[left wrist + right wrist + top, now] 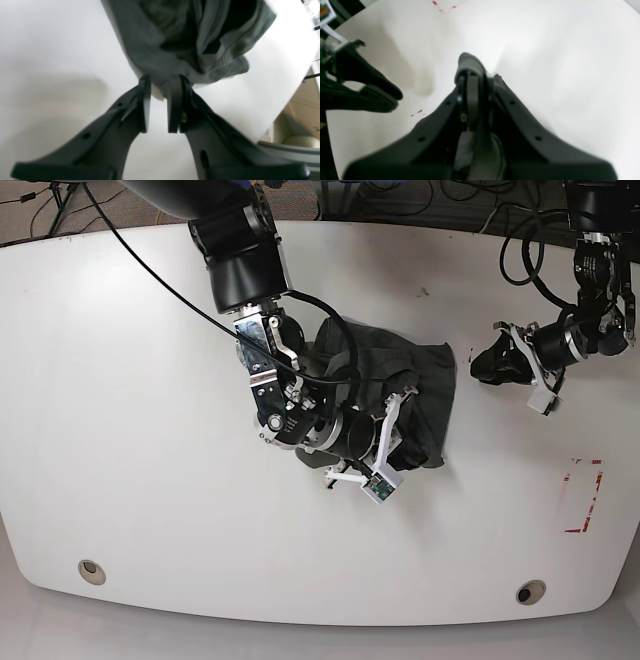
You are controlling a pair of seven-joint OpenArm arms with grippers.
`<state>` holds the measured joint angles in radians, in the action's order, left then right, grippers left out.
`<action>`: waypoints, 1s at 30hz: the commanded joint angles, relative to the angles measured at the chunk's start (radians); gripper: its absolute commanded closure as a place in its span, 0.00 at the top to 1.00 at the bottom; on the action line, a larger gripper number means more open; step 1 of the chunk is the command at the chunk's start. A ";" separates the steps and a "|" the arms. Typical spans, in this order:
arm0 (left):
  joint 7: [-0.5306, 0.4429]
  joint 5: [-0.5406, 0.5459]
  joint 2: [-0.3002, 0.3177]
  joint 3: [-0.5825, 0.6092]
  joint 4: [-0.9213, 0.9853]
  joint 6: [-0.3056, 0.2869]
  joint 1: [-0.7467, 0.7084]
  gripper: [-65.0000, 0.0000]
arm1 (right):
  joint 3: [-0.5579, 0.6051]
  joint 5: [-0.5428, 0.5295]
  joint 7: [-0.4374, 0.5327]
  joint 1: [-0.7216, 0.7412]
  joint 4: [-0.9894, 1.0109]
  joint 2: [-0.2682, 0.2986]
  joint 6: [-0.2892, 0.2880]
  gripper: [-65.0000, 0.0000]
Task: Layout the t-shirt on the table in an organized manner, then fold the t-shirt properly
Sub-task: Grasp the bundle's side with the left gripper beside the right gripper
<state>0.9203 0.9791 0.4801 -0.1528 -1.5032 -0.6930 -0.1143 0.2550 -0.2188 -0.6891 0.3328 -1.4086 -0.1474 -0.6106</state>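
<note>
Progress: early. The t-shirt (420, 370) is a crumpled heap, not spread flat, so I judge the layout step unfinished and no fold begun.
Left to do: open the cloth flat with sleeves and hem squared, then make every fold.
T-shirt position: on the table (120, 430), around its middle, a little toward the far edge and the right edge in the base view. It is well away from all four corners and both grommet holes (91, 570).
Right gripper (400, 395): over the near side of the heap. In its wrist view the fingers (472, 95) are pressed together, and a strip of grey cloth shows low between them, so it seems to pinch the shirt.
Left gripper (482, 365): just beside the heap's right side, toward the table's right edge.
Left fingers: in the wrist view the fingers (145, 105) stand apart with a narrow gap. The bunched t-shirt (150, 50) lies beyond their tips; no cloth sits between the pads.
Sticker (583, 500): near the right edge, well apart from the shirt.
</note>
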 commanded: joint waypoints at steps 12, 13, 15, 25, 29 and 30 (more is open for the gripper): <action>-0.028 -0.035 -0.079 -0.004 0.025 -0.005 0.101 0.16 | -0.003 -0.029 0.029 0.045 0.018 -0.010 -0.005 0.03; -0.028 -0.035 -0.093 -0.003 0.056 -0.005 0.123 0.16 | -0.003 -0.029 0.027 0.045 0.018 -0.010 -0.005 0.03; -0.028 -0.035 -0.116 -0.003 0.118 -0.005 0.155 0.16 | -0.003 -0.029 0.027 0.044 0.018 -0.010 -0.007 0.03; -0.028 -0.154 -0.186 0.000 0.381 -0.005 0.318 0.16 | -0.003 -0.031 0.024 0.032 0.001 -0.010 -0.012 0.03; -0.028 -0.242 -0.217 0.000 0.430 -0.005 0.350 0.16 | -0.003 -0.031 0.024 0.022 -0.030 -0.010 -0.012 0.03; -0.028 -0.257 -0.220 0.000 0.439 -0.005 0.354 0.16 | -0.003 -0.031 0.024 0.022 -0.036 -0.010 -0.012 0.03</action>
<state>0.9092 0.7254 0.2581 -0.1497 -1.0660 -0.6903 0.2108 0.2535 -0.2321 -0.6930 0.3271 -1.4078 -0.1467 -0.6144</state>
